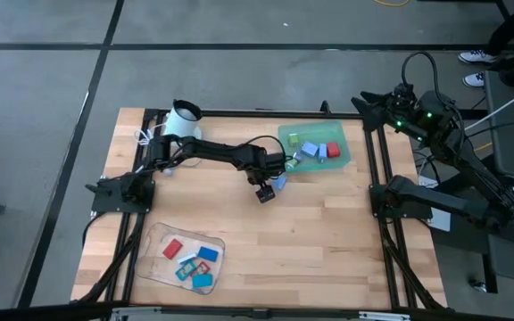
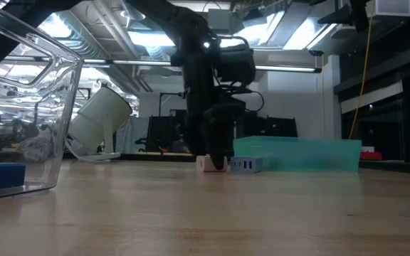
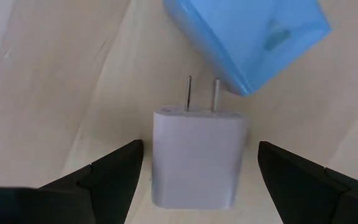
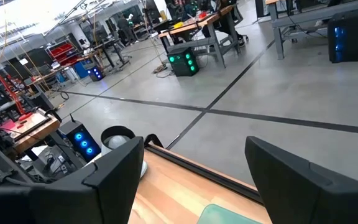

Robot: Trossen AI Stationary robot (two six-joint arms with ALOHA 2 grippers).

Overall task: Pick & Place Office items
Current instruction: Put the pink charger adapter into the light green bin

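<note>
A small white plug adapter [image 3: 197, 158] lies flat on the wood table, its two prongs pointing at a light blue block [image 3: 247, 37] just beyond it. My left gripper [image 3: 201, 146] points down over the adapter, open, one finger on either side and clear of it. In the high view this gripper [image 1: 266, 192] is at mid-table beside the green tray [image 1: 346, 156]. The low view shows the adapter [image 2: 208, 163] and the blue piece [image 2: 246, 165] resting on the table. My right gripper [image 4: 194, 149] waits open, raised at the table's far right [image 1: 368, 100].
The green tray holds green, blue and red pieces [image 1: 310, 149]. A clear container [image 1: 161, 241] near the front left holds red, blue and teal pieces. A white lamp stands at the far left beside a white cord [image 1: 144, 135].
</note>
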